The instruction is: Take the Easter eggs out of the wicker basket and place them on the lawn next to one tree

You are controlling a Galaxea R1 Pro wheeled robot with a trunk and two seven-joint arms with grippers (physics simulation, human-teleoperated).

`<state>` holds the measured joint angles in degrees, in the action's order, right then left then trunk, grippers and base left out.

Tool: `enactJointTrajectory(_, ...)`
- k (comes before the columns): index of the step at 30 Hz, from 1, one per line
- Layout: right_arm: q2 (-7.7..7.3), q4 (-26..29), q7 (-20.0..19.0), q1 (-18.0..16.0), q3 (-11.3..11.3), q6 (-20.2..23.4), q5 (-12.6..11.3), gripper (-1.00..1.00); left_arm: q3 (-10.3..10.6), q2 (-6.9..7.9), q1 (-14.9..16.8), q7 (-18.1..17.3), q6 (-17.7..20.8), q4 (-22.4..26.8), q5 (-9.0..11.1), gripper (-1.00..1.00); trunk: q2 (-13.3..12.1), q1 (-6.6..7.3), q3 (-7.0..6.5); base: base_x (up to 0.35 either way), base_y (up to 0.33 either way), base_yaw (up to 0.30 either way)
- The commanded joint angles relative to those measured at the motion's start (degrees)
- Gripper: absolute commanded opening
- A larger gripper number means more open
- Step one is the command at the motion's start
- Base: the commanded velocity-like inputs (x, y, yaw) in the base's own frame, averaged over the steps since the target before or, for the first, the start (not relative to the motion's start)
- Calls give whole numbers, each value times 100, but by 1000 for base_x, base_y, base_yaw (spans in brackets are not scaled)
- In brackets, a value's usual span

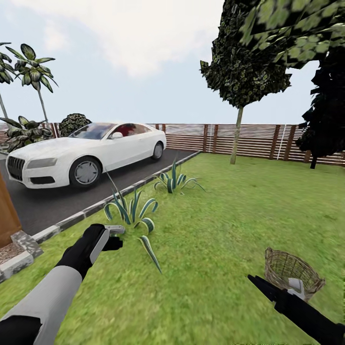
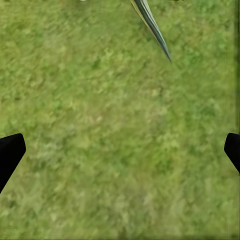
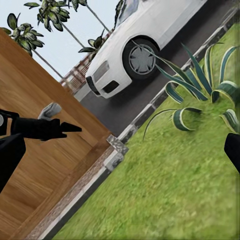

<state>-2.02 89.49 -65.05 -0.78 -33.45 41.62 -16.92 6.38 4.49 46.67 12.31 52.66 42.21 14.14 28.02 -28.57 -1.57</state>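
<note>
The round brown wicker basket (image 1: 286, 271) stands on the lawn (image 1: 225, 225) at the lower right. My right arm reaches across its near side, and the right gripper (image 1: 258, 285) (image 3: 120, 155) is just left of it, open and holding nothing. The Easter eggs are hidden; no egg shows through the weave or over the rim. My left gripper (image 1: 118, 237) (image 2: 120, 152) hovers open over bare grass beside a spiky plant (image 1: 132, 213). A tree (image 1: 235, 136) with a pale trunk stands by the fence, and a green leafy canopy (image 1: 292, 28) hangs at the upper right.
A white car (image 1: 86, 153) is parked on the dark driveway, edged by a stone kerb (image 1: 76, 218). A second spiky plant (image 1: 175, 181) grows along the kerb. A brown slat fence (image 1: 258, 140) closes the back. A dark-foliaged tree (image 1: 326, 120) stands far right; a wooden wall (image 3: 40, 170) is at the left.
</note>
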Motion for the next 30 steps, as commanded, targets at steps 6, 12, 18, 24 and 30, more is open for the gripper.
enactJointTrajectory(6,0,-3,-8,-5,-3,39,-12,100,30,8,0,52,17,7,62,100,3,-2,-30,0,0,-216)
enactJointTrajectory(12,0,-4,-8,-4,1,40,-9,100,30,8,0,52,17,7,62,100,3,-2,-63,0,0,-226)
enactJointTrajectory(18,0,-2,-8,-4,1,40,-5,100,30,8,0,52,17,7,62,100,3,-2,-97,0,0,-227)
enactJointTrajectory(24,0,-2,-8,-5,1,40,-4,100,30,8,0,52,17,8,62,100,3,-2,-131,0,0,-230)
enactJointTrajectory(30,0,-2,-2,-5,-1,40,-4,100,30,8,-6,52,17,28,62,100,3,-2,-164,0,0,-234)
